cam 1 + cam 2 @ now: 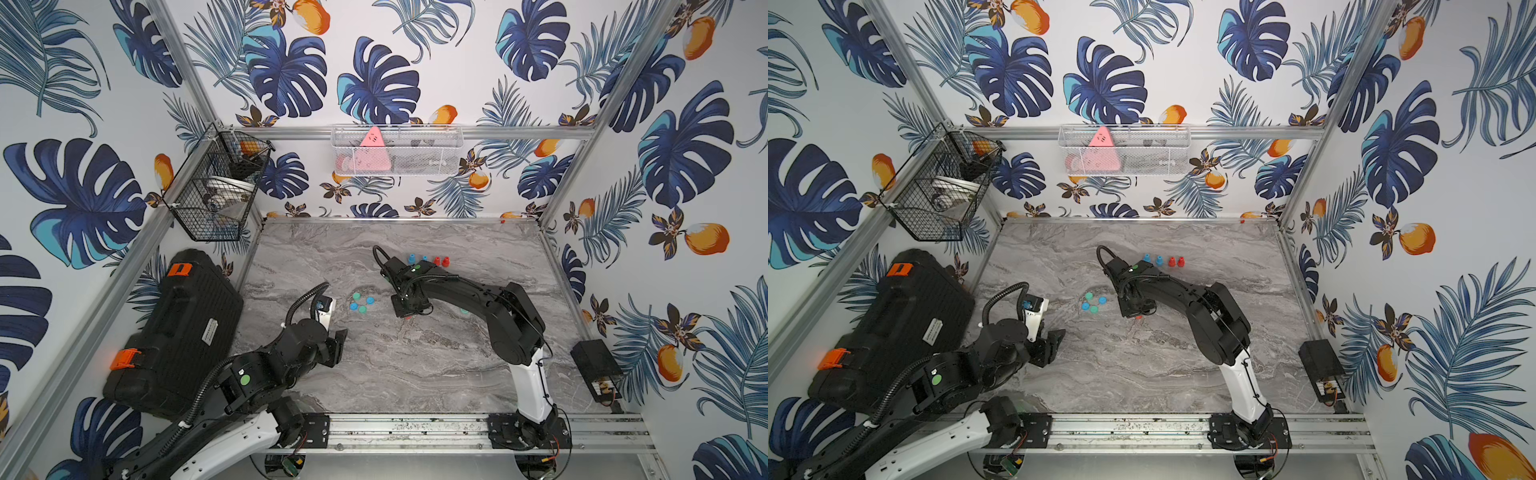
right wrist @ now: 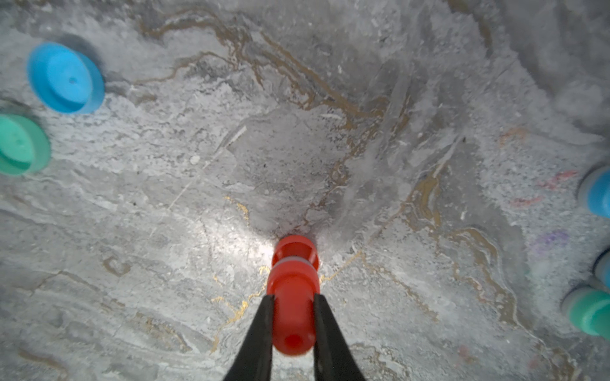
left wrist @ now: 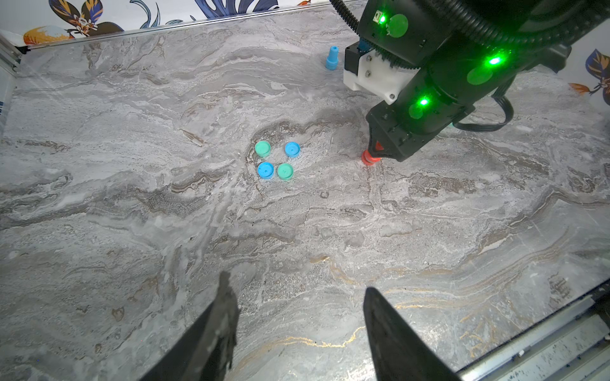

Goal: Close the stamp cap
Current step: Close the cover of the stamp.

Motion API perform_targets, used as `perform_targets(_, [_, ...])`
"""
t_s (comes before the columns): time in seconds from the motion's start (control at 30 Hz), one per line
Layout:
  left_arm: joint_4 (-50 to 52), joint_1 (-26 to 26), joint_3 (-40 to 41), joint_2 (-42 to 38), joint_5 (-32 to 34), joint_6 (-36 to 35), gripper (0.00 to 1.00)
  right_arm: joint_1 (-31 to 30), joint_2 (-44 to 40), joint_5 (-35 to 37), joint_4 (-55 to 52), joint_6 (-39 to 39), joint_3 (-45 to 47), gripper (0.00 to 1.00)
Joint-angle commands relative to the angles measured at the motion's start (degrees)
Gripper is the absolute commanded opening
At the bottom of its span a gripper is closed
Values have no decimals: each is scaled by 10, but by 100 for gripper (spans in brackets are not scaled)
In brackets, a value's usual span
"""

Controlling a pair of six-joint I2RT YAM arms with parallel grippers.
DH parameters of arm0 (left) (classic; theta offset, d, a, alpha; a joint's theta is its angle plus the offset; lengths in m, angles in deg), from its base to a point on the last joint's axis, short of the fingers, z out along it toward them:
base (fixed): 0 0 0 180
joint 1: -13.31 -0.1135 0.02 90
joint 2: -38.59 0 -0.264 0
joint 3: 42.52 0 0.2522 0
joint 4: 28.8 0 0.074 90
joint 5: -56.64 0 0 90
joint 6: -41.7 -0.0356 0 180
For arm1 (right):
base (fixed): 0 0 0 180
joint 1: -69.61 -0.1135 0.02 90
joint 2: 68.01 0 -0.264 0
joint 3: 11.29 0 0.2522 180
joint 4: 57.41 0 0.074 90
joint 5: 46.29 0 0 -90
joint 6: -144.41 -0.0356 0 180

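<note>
Right gripper (image 2: 293,297): jaws clenched on the red stamp (image 2: 292,325), one finger on each side of its narrow stem. The stem's round end sits back between the fingers. The wider body sticks out past the fingertips, toward the marble tabletop (image 2: 412,138).

Just beyond the fingertips the stamp's far end meets a red cap (image 2: 295,248), which rests on the tabletop. A thin pale band shows between the body and the cap. Cannot tell if the cap is fully seated.

From the left wrist view, only the red lower part shows (image 3: 369,158), directly under the right gripper's tips and touching the tabletop. In both top views it is a red speck at the gripper's edge (image 1: 409,317).

Left gripper (image 3: 300,297): jaws parted, nothing between them, only bare marble. It is well apart from the stamp.

Four loose caps (image 3: 276,160), two blue and two green, lie in a tight cluster off to one side of the right jaws. They are ahead of the left jaws.

More stamps stand to the other side of the right jaws, a blue one (image 2: 598,193) and a green one (image 2: 591,311) among them.
</note>
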Motion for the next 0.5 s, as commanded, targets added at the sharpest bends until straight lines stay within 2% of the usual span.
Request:
perform_targets(0.0, [-11, 0, 0, 0, 6, -4, 65, 0, 4, 3, 0, 0, -7, 18])
perform_targets(0.47, [-11, -1, 1, -3, 6, -4, 65, 0, 10, 11, 0, 0, -1, 18])
